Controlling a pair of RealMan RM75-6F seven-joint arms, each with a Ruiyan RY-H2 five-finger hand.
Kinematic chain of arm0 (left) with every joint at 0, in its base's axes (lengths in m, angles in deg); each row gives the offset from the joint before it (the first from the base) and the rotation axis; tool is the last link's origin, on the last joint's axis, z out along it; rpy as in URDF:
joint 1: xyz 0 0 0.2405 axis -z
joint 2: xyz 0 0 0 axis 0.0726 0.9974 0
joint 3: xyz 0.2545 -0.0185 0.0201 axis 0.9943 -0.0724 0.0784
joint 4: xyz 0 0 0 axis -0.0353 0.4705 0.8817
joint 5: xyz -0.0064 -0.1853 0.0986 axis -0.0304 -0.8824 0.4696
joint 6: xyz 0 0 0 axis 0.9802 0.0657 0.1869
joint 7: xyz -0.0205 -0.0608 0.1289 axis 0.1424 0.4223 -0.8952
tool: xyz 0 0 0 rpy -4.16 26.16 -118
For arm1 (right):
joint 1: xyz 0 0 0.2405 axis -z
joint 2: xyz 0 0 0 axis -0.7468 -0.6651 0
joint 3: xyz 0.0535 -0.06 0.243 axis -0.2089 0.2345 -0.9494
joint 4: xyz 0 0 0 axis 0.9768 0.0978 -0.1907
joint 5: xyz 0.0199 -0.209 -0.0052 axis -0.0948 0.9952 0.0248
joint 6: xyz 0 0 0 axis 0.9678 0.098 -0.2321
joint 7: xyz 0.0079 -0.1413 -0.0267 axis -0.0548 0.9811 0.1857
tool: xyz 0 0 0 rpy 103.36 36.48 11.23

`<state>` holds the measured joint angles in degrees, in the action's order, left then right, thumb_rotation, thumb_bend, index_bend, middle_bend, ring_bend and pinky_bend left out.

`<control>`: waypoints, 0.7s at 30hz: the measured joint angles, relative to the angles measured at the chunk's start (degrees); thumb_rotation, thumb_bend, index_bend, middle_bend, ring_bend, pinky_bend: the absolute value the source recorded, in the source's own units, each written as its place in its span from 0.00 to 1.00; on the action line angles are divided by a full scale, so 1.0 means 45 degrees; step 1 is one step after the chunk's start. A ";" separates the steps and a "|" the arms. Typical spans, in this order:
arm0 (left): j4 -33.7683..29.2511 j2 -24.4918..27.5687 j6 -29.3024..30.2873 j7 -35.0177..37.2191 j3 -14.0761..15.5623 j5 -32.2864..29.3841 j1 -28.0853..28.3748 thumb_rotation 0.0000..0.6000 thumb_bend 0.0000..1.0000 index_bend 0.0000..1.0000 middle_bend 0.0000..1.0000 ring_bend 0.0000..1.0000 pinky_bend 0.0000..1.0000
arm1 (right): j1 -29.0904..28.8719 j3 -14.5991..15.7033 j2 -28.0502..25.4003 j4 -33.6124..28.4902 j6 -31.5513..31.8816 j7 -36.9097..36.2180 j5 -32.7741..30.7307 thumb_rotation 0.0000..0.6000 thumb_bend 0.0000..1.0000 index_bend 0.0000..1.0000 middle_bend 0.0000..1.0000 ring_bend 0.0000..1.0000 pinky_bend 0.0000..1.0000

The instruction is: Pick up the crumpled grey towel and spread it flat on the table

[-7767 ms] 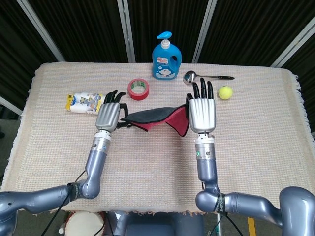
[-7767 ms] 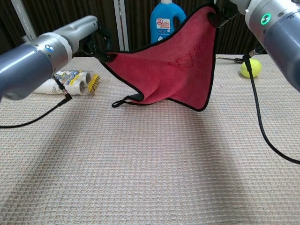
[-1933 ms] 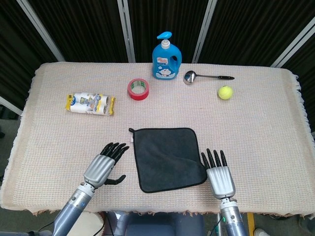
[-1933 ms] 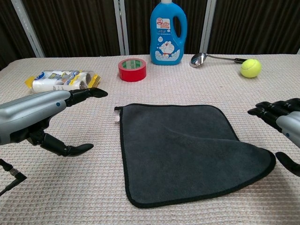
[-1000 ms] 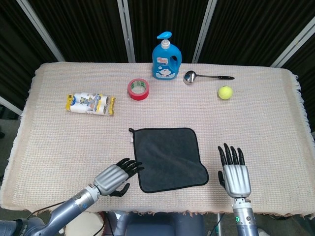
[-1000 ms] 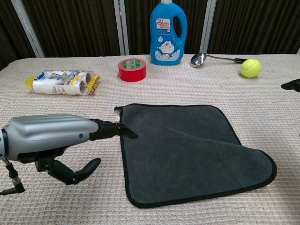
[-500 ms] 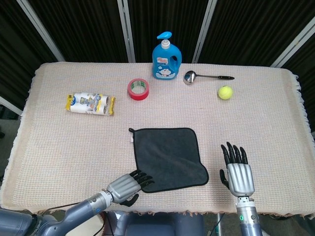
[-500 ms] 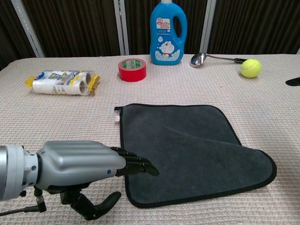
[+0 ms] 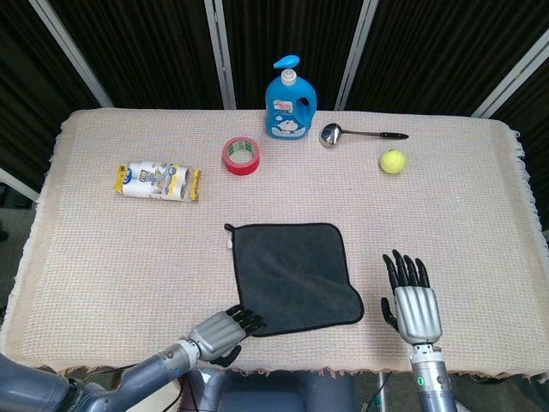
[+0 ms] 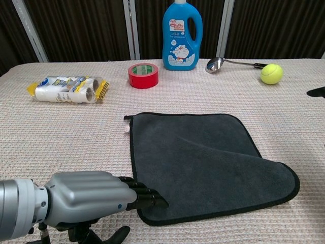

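The grey towel (image 9: 292,277) (image 10: 203,162) lies spread flat on the table, dark side up, with a black hem and a small loop at its far left corner. My left hand (image 9: 220,334) (image 10: 86,198) hovers at the towel's near left corner, fingers extended toward it, holding nothing. To the right of the towel, near the front edge, my right hand (image 9: 413,303) is held with fingers spread and nothing in it. In the chest view only a dark fingertip of the right hand (image 10: 317,92) shows at the right border.
Along the back stand a blue detergent bottle (image 9: 290,100), a red tape roll (image 9: 241,155), a metal ladle (image 9: 360,134) and a yellow tennis ball (image 9: 393,160). A packet of rolls (image 9: 157,180) lies at the left. The table's cloth edge (image 9: 283,371) runs just below the hands.
My left hand has drawn back toward the front edge and slid right, to the towel's near left corner. The right hand has come down and back toward the front edge. The towel has gone from hanging between my hands to lying flat.
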<state>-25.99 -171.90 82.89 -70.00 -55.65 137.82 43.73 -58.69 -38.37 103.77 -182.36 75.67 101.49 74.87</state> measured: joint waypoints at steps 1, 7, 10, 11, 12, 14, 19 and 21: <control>-0.0001 -0.0014 0.0020 -0.0016 0.0046 0.0007 0.0013 1.00 0.69 0.03 0.03 0.00 0.02 | 0.0013 0.0002 0.0011 0.0003 -0.0003 0.0012 0.0023 1.00 0.49 0.00 0.00 0.00 0.00; -0.0076 0.0000 0.0101 -0.0103 0.0348 0.0007 0.0068 1.00 0.69 0.03 0.03 0.00 0.02 | 0.0059 -0.0055 -0.0011 -0.0028 -0.0050 -0.0029 0.0013 1.00 0.49 0.00 0.00 0.00 0.00; -0.0161 0.0086 0.0159 -0.0055 0.0494 0.0126 0.0035 1.00 0.69 0.03 0.03 0.00 0.02 | 0.0085 -0.0101 -0.0043 -0.0061 -0.0035 -0.0101 0.0051 1.00 0.49 0.00 0.00 0.00 0.00; -0.0189 0.0127 0.0178 -0.0032 0.0549 0.0195 0.0015 1.00 0.69 0.03 0.03 0.00 0.02 | 0.0093 -0.0102 -0.0051 -0.0067 -0.0038 -0.0109 0.0067 1.00 0.49 0.00 0.00 0.00 0.00; -0.0217 0.0176 0.0198 -0.0001 0.0608 0.0277 -0.0009 1.00 0.69 0.03 0.03 0.00 0.02 | 0.0099 -0.0101 -0.0054 -0.0064 -0.0044 -0.0112 0.0080 1.00 0.49 0.00 0.00 0.00 0.00; -0.0264 0.0305 0.0235 0.0093 0.0754 0.0486 -0.0072 1.00 0.69 0.03 0.03 0.00 0.02 | 0.0110 -0.0103 -0.0053 -0.0044 -0.0060 -0.0108 0.0104 1.00 0.49 0.00 0.00 0.00 0.00; -0.0281 0.0595 0.0290 0.0480 0.1034 0.0974 -0.0257 1.00 0.69 0.03 0.03 0.00 0.02 | 0.0134 -0.0118 -0.0041 -0.0081 -0.0101 -0.0072 0.0132 1.00 0.49 0.00 0.00 0.00 0.00; -0.0259 0.0680 0.0288 0.0597 0.1128 0.1138 -0.0316 1.00 0.69 0.03 0.03 0.00 0.02 | 0.0155 -0.0139 -0.0032 -0.0091 -0.0089 -0.0079 0.0137 1.00 0.49 0.00 0.00 0.00 0.00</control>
<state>-27.16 -168.84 84.18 -67.31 -50.58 142.94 42.31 -57.99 -39.00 103.63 -182.77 75.27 101.14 75.49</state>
